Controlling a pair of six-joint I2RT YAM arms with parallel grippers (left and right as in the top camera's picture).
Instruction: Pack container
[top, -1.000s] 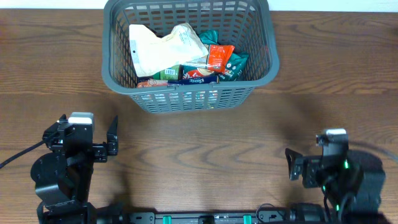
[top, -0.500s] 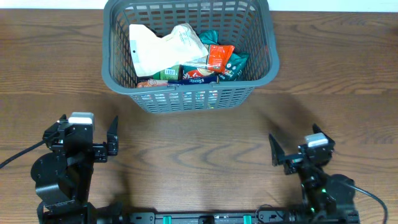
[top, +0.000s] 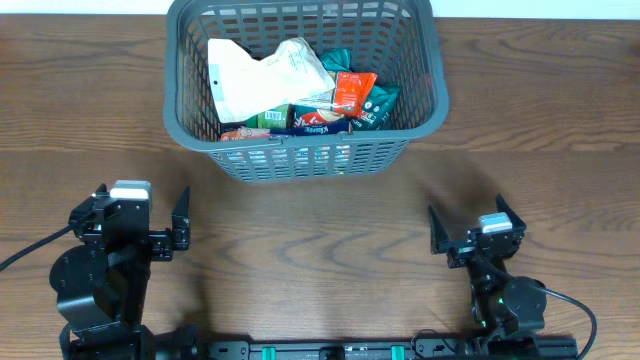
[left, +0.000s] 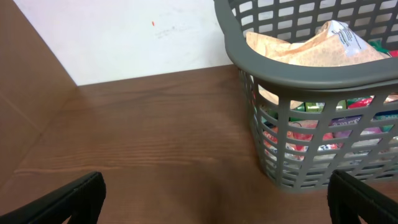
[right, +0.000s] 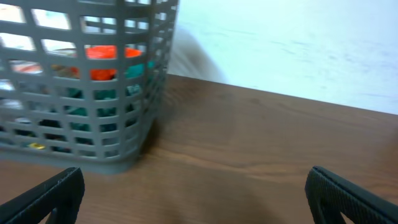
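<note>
Container (left: 311, 78) at right, packets (left: 298, 53) inside; fingers (left: 74, 194) spread wide.

A dark brown wooden tabletop (top: 320, 230) with long streaks of grain fills the scene, evenly lit, with soft shadows on it. Along its far edge stands a plain white wall (left: 124, 37) bearing a tiny red mark (left: 153, 23).

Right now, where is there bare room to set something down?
Bare table stretches between the basket and the left claw and right claw, plus either side of the basket. Inside the basket it is crowded with snack packets.
</note>
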